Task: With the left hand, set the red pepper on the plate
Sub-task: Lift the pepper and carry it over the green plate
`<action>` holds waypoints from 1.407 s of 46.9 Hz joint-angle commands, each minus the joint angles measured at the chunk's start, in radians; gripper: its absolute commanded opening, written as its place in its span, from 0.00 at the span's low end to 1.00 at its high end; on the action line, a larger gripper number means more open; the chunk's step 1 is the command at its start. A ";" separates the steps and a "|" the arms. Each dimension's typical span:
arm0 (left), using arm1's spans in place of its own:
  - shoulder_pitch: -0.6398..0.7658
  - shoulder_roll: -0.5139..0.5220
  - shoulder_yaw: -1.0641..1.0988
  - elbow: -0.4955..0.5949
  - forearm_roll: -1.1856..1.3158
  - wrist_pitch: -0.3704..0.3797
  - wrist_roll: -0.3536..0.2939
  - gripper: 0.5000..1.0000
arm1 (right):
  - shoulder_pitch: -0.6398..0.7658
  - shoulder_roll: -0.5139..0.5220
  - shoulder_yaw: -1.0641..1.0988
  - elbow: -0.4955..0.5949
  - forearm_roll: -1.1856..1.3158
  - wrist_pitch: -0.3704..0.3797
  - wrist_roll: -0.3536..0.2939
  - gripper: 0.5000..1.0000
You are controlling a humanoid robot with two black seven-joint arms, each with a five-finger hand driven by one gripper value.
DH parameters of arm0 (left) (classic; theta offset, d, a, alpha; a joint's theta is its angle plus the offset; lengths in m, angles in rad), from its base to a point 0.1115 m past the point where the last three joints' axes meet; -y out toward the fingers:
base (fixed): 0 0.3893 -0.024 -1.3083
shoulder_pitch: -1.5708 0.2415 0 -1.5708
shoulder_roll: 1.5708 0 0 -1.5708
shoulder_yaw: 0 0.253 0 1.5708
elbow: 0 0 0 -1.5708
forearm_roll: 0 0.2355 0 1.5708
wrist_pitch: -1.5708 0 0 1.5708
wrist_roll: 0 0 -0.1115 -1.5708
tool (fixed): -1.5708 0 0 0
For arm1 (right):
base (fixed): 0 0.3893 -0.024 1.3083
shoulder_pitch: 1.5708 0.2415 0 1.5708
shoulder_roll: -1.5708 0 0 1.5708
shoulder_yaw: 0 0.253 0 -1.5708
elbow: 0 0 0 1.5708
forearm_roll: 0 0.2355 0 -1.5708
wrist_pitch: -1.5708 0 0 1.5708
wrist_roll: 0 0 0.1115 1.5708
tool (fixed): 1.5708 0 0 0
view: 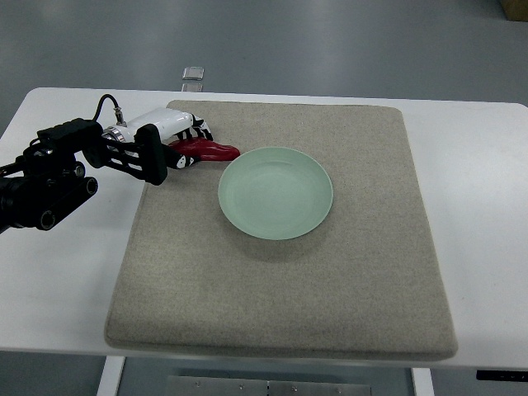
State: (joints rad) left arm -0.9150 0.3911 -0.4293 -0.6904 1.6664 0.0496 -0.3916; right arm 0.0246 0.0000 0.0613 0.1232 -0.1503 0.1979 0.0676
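Observation:
A pale green plate [275,191] sits empty near the middle of the beige mat [280,272]. Just left of its upper rim lies a long red pepper [213,149], tip pointing toward the plate. My left hand [188,144] reaches in from the left edge and its black and white fingers [198,130] are curled around the pepper's stem end. The pepper's left part is hidden under the hand. It appears to rest at mat level, clear of the plate. No right arm shows.
The mat covers most of a white table [483,206]. A small grey block [194,73] lies on the floor just beyond the table's far edge. Grey floor surrounds the table.

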 commanded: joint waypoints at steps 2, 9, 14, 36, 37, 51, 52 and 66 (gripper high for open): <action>-0.004 -0.001 -0.003 -0.006 -0.008 0.024 -0.001 0.00 | 0.000 0.000 0.000 0.001 0.000 0.000 -0.002 0.86; -0.015 -0.001 -0.014 -0.014 -0.011 0.075 -0.004 0.00 | 0.000 0.000 0.000 0.000 0.000 0.000 0.000 0.86; -0.036 0.002 -0.016 -0.029 -0.030 0.076 -0.012 0.00 | 0.000 0.000 0.000 0.001 0.000 0.000 -0.002 0.86; -0.067 0.005 0.000 -0.274 -0.017 0.056 -0.041 0.00 | 0.000 0.000 0.000 0.001 0.000 0.000 0.000 0.86; -0.065 0.005 0.001 -0.282 -0.016 0.055 -0.041 0.00 | 0.000 0.000 0.000 0.001 0.000 0.000 0.000 0.86; -0.067 -0.011 0.109 -0.313 -0.010 0.056 -0.059 0.00 | 0.000 0.000 0.000 0.001 0.000 0.000 0.000 0.86; -0.065 -0.017 0.110 -0.311 -0.010 0.056 -0.061 0.00 | 0.000 0.000 0.000 0.001 0.000 0.000 0.000 0.86; -0.062 -0.037 0.127 -0.313 0.003 0.056 -0.061 0.00 | 0.000 0.000 0.000 0.000 0.000 0.000 0.000 0.86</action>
State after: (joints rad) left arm -0.9743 0.3546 -0.3125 -1.0030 1.6604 0.1059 -0.4526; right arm 0.0246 0.0000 0.0614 0.1241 -0.1503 0.1979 0.0675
